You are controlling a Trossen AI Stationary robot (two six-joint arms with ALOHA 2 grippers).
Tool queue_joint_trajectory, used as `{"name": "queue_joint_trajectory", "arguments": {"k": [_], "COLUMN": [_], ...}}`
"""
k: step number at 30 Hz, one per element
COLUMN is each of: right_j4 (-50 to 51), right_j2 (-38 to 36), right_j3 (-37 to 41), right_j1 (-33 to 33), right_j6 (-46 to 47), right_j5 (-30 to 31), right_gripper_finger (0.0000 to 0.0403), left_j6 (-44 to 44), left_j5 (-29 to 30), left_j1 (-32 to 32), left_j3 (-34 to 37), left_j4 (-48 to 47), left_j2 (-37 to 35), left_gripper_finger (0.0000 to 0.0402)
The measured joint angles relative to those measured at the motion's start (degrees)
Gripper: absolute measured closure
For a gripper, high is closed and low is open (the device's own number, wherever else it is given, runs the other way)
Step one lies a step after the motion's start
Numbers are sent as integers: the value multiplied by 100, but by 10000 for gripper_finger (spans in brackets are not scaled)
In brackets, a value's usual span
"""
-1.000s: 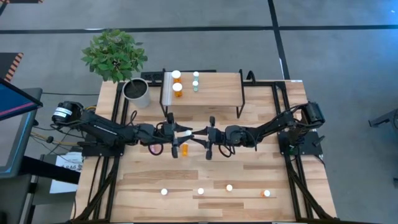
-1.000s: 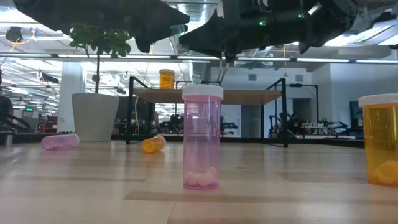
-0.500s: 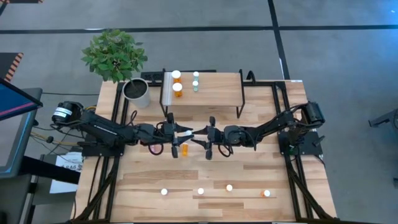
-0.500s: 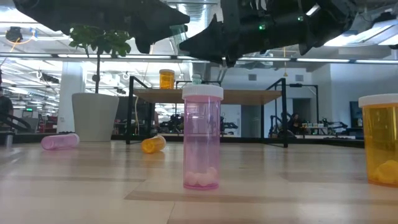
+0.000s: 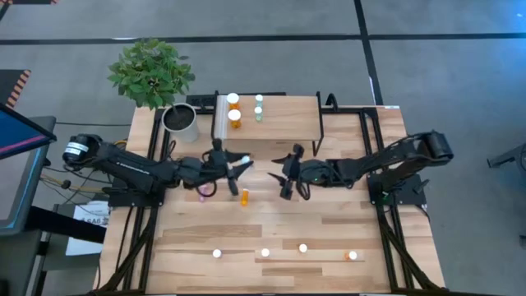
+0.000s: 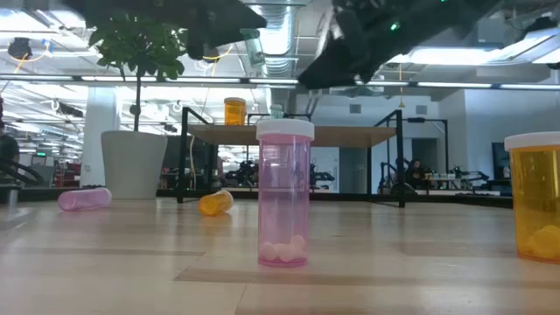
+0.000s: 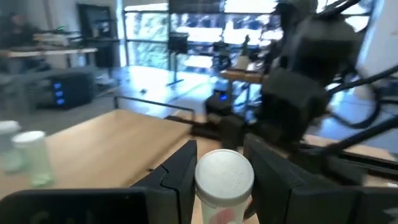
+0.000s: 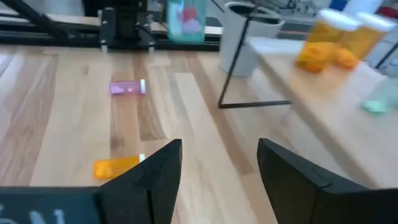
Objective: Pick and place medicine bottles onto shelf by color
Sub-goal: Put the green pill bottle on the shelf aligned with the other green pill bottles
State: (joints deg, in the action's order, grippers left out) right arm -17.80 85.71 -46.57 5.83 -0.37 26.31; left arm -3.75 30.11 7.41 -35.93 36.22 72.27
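My left gripper (image 5: 239, 164) is shut on a pale teal medicine bottle (image 6: 252, 48) with a white cap, high over the table's middle. My right gripper (image 5: 285, 176) stands open a little to its right, with nothing between its fingers (image 8: 155, 180). The shelf (image 5: 279, 123) at the far side carries two orange bottles (image 5: 234, 108) and two teal ones (image 5: 259, 107), all upright. An orange bottle (image 5: 243, 196) and a pink one (image 5: 201, 196) lie on their sides on the table below the grippers. My left gripper pinches the teal bottle's body just under its white cap (image 7: 224, 177) between its two fingers. The fingers lie level and come from the table's left. The bottle stands roughly upright in the hold, cap up, lifted clear of the table.
Several bottles stand upright in a row near the front edge, among them a pink one (image 6: 284, 192) and an orange one (image 6: 534, 197). A white plant pot (image 5: 180, 122) stands left of the shelf. Bare wood lies between the row and the grippers.
The two grippers were together at the table's middle on the bottle. My right gripper has opened, let go and drawn back toward the right edge. My left gripper has kept the bottle and carried it up and a little toward the far edge.
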Motion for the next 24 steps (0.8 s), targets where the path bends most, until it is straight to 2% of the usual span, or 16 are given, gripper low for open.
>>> {"name": "queue_joint_trajectory", "arguments": {"k": [5,7,14,17,24], "right_j4": [690,943,1994,2106,2175], "right_j2": [-645,-839,-1317,-1385,-1388], "right_j3": [-6,-2,0,0,0], "right_j1": [49,106,406,518,602], "right_j6": [188,305,537,600,596], "right_j5": [240,366,1308,1449,1568], "right_gripper_finger": [174,175,177,177,177], "left_j6": [-10,2,-25,-64,-314], "left_j5": [295,374,-167,-324,-260], "left_j1": [-420,-607,-1274,-1551,-2096], "left_j3": [-1317,-1736,-2318,-2453,-2561], "left_j4": [-2207,-2607,-2799,-2772,-2774], "left_j2": [251,436,1190,1479,1876], "left_gripper_finger": [294,294,294,294,294]}}
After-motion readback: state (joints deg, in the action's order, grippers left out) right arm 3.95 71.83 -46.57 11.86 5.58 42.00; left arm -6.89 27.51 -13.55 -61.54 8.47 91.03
